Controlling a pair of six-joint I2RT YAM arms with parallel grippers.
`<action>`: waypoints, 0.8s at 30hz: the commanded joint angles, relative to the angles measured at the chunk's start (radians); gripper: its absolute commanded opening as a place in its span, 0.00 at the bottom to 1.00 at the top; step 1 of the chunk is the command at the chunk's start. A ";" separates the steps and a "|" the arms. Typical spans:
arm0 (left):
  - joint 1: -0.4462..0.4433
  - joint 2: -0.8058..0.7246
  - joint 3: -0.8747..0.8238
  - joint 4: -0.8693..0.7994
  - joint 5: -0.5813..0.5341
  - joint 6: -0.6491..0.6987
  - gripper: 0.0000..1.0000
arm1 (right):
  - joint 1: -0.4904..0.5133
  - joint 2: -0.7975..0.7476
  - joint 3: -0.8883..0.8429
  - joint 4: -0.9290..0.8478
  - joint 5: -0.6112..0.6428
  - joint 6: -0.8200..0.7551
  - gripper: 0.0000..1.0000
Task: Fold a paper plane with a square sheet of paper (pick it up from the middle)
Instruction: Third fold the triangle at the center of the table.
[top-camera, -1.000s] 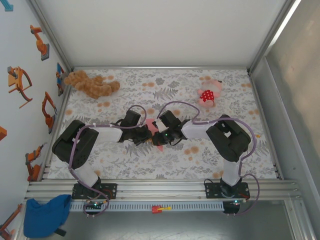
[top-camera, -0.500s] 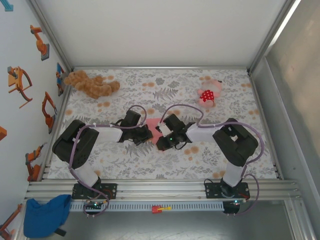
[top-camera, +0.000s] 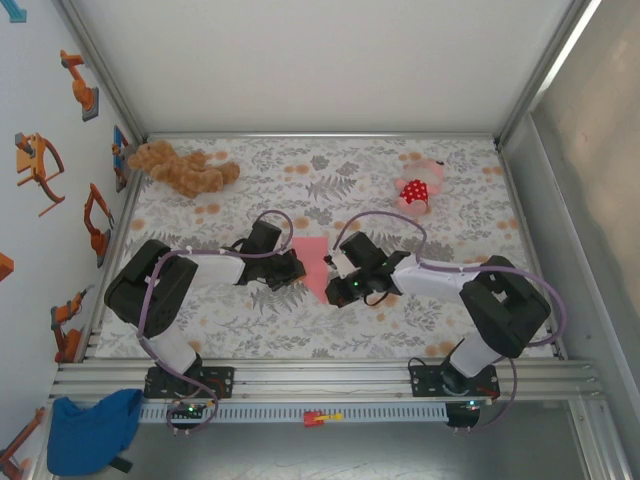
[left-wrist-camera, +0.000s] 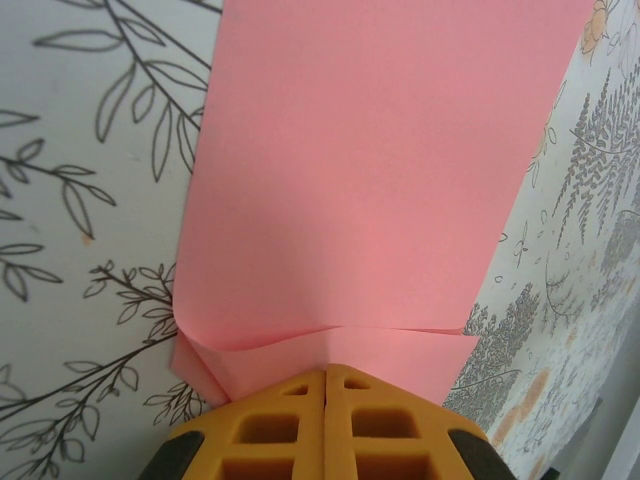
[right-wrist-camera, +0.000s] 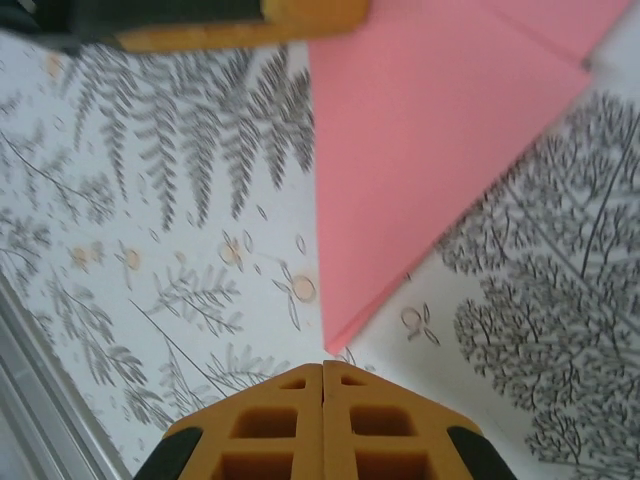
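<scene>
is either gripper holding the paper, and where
The left gripper, shut, appears to be pinching the paper's folded edge; the right gripper, shut, sits just off its tip.

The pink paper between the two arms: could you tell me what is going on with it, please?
Two robot arms are folding a pink sheet of paper on the flowered table. The paper already has folds and narrows to a point toward the arms' bases. The left gripper, shut, has its fingertips at one edge of the paper, apparently pinching it. The right gripper, also shut, sits just off the pointed tip; I cannot tell whether it touches it.
</scene>
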 joint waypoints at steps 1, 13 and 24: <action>0.004 0.040 -0.020 -0.186 -0.100 0.015 0.05 | 0.010 0.040 0.063 0.057 0.023 0.037 0.00; 0.003 -0.034 0.036 -0.203 -0.074 0.019 0.06 | 0.016 0.218 0.135 0.063 0.085 0.058 0.00; -0.045 -0.108 -0.019 -0.002 -0.054 0.061 0.10 | 0.016 0.243 0.127 0.022 0.109 0.067 0.00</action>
